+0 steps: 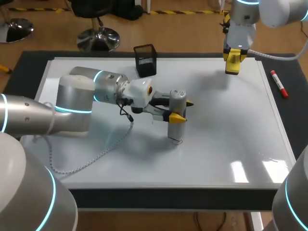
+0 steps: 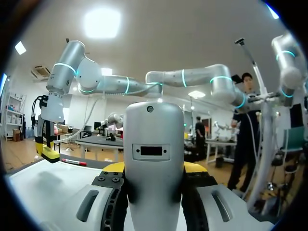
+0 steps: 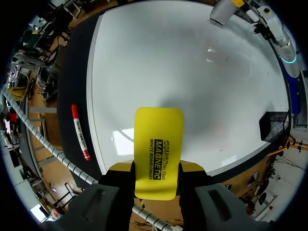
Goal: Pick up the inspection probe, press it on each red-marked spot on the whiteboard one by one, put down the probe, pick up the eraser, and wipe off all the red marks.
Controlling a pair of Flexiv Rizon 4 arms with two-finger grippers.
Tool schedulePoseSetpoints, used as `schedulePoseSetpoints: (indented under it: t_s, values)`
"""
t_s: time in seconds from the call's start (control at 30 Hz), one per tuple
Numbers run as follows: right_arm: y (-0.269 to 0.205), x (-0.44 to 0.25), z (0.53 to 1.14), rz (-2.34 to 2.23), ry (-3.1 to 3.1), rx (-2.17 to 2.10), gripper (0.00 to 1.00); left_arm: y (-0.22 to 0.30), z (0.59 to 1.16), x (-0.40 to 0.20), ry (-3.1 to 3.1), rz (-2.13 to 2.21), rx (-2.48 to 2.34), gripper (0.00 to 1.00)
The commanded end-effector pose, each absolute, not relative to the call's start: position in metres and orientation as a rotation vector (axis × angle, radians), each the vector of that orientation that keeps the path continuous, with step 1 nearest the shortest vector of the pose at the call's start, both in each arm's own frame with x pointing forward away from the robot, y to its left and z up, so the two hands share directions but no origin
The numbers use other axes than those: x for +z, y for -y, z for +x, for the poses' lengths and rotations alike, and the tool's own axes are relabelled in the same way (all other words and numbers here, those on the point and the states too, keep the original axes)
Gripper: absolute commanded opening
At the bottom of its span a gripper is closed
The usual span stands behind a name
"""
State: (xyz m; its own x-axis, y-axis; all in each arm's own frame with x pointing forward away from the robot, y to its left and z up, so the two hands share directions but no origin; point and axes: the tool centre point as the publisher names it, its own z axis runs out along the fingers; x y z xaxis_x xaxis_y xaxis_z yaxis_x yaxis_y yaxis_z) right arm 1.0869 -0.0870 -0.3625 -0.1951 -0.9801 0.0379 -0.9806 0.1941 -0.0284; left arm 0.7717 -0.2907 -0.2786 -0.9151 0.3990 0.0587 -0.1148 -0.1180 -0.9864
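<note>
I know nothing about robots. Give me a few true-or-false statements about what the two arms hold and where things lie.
1. The left gripper is shut on the silver probe. True.
2. The right gripper is empty. False: it is shut on the yellow eraser.
3. The red marker lies on the whiteboard. False: it lies on the dark mat beside it.
4. The black mesh cup stands near the whiteboard's far edge. True.
</note>
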Motion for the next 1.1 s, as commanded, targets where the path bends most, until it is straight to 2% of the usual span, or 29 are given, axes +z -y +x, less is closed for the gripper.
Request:
schedulePoseSetpoints:
  t_s: [0.03, 1.1]
  values:
    - [0.088, -0.361, 1.087, 1.987, 2.414, 0.076, 0.0, 0.293, 0.772, -0.283, 1.808, -0.319, 2.095, 0.0]
    - [0.088, -0.361, 1.087, 1.987, 2.414, 0.076, 0.0, 0.295, 0.771, -0.301, 1.783, -0.29, 2.084, 0.0]
